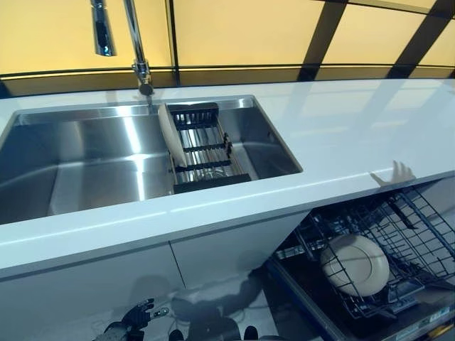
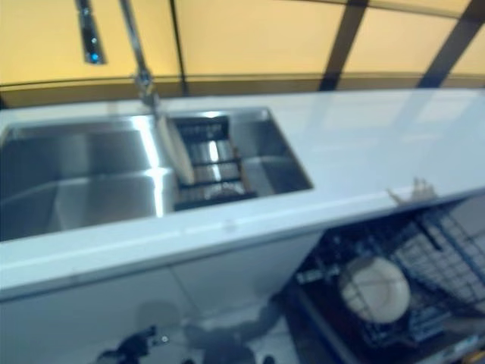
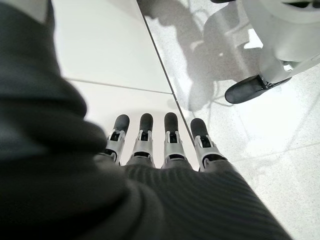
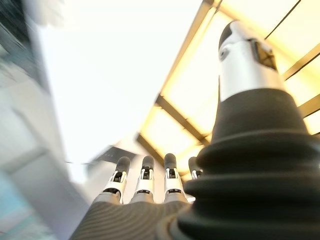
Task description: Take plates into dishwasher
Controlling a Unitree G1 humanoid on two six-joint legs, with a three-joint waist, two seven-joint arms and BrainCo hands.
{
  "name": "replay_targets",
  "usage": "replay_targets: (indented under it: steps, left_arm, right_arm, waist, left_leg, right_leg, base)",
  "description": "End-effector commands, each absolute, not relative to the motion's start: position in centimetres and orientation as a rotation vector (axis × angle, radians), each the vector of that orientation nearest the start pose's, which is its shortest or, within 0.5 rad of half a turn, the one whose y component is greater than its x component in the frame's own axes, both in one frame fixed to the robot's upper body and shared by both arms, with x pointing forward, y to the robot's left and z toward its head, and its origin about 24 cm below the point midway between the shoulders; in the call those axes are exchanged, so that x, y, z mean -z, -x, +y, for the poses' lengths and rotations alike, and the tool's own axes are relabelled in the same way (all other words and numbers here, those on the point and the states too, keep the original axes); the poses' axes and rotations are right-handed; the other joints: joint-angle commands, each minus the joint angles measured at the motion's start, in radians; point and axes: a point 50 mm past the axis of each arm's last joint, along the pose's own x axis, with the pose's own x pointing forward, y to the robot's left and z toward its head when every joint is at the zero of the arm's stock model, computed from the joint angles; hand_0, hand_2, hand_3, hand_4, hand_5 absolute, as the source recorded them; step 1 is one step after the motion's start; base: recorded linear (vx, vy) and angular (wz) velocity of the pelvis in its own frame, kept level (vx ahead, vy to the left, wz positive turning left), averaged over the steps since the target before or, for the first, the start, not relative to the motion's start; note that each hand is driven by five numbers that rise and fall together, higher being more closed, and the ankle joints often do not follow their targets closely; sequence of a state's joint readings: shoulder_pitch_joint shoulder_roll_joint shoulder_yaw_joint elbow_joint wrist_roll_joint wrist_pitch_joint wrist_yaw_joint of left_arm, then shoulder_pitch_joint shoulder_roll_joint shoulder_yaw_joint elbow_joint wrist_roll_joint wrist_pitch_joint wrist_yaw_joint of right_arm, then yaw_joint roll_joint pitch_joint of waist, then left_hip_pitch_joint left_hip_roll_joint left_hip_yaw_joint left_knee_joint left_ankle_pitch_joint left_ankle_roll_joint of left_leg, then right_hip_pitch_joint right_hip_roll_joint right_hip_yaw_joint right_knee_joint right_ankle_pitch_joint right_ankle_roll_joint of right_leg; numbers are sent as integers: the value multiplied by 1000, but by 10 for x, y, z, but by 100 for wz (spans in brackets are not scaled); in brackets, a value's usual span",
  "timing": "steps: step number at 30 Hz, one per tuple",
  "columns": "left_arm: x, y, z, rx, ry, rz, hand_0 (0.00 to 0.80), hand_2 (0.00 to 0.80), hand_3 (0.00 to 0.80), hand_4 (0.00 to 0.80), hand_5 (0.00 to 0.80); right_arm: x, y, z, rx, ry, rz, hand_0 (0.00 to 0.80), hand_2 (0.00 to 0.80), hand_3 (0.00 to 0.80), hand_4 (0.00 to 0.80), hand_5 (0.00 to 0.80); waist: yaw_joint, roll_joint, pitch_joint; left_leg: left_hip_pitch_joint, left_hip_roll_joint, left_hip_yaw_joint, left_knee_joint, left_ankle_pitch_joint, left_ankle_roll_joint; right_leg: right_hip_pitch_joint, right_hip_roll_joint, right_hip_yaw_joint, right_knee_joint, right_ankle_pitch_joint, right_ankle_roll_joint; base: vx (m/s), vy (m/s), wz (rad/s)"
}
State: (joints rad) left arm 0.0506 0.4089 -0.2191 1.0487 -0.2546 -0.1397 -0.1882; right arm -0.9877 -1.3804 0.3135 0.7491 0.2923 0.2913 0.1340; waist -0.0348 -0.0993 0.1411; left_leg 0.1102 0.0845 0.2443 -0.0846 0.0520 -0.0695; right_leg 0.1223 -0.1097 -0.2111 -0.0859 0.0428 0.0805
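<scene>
A white plate (image 1: 170, 135) stands on edge at the left end of a black dish rack (image 1: 206, 149) in the steel sink (image 1: 85, 170). Another white plate (image 1: 355, 264) leans in the wire rack (image 1: 419, 234) of the open dishwasher at the lower right. My right hand (image 1: 400, 172) shows only as a shadow at the counter's front edge, above the dishwasher rack; in the right wrist view its fingers (image 4: 145, 182) are straight and hold nothing. My left hand (image 1: 135, 316) hangs low by the cabinet front, fingers (image 3: 145, 142) straight, empty.
A tall faucet (image 1: 135, 42) rises behind the sink. The white counter (image 1: 355, 128) runs to the right above the dishwasher. White cabinet doors (image 1: 106, 277) lie below the sink. Yellow window panels are behind.
</scene>
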Motion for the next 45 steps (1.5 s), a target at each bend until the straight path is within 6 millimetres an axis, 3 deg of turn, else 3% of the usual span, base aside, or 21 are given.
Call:
replay_targets:
  steps: [1,2,4,8,16,21,29,38,45]
  left_arm:
    - [127,-125,274,22,-193,941,0,0,0,0,0]
    - [127,-126,274,17,-191,943,0,0,0,0,0]
    - [128,-125,274,11,-197,953,0,0,0,0,0]
    - [129,-122,275,-5,-206,973,0,0,0,0,0]
    - [116,-143,281,-27,-232,902,0,0,0,0,0]
    - [112,-151,278,-18,-218,854,0,0,0,0,0]
    - [109,-157,272,-14,-190,809,0,0,0,0,0]
    - [108,-158,274,-8,-194,806,0,0,0,0,0]
    - [108,-157,277,-28,-202,823,0,0,0,0,0]
  right_arm:
    - [-394,-273,-388,636,1148,-206,0,0,0,0,0]
    - [-402,-277,-371,627,1331,-284,0,0,0,0,0]
    - [-408,-283,-348,613,1531,-365,0,0,0,0,0]
    - [-408,-293,-315,551,1836,-463,0,0,0,0,0]
    - [-415,-298,-267,592,2126,-709,0,0,0,0,0]
    - [-418,-299,-247,603,2198,-803,0,0,0,0,0]
    - [-419,-303,-223,572,2223,-871,0,0,0,0,0]
    - [-419,-304,-209,551,2200,-933,0,0,0,0,0]
    - [-414,-305,-198,497,2203,-964,0,0,0,0,0]
  waist:
    - [66,-50,-45]
    - [75,-52,-45]
    - [90,-57,-47]
    - [115,-65,-39]
    - [159,-75,66]
    - [180,-45,130]
    - [199,-8,187]
    - [212,-6,202]
    - [212,-26,191]
  left_leg:
    - [36,27,-65,7,-83,11]
    - [33,26,-74,6,-82,12]
    - [25,26,-87,5,-78,12]
    - [8,30,-111,4,-70,13]
    - [-109,37,-189,-3,-29,9]
    - [-187,24,-227,-3,1,6]
    - [-250,17,-238,-3,25,2]
    - [-250,6,-242,-3,17,5]
    - [-237,7,-240,-3,12,9]
  right_leg:
    - [-30,-43,-35,9,30,79]
    - [-28,-43,-41,7,30,80]
    - [-28,-44,-53,7,30,82]
    - [-29,-42,-76,6,28,84]
    - [-92,-26,-94,5,37,78]
    - [-138,-30,-117,4,48,75]
    - [-176,-42,-152,9,52,72]
    - [-175,-49,-156,16,47,75]
    - [-164,-50,-156,16,48,80]
  base:
    - [37,9,10]
    - [45,10,7]
    - [67,11,20]
    - [71,-15,24]
    - [-70,-66,35]
    - [-68,1,31]
    - [-13,46,12]
    - [15,10,5]
    - [22,-12,0]
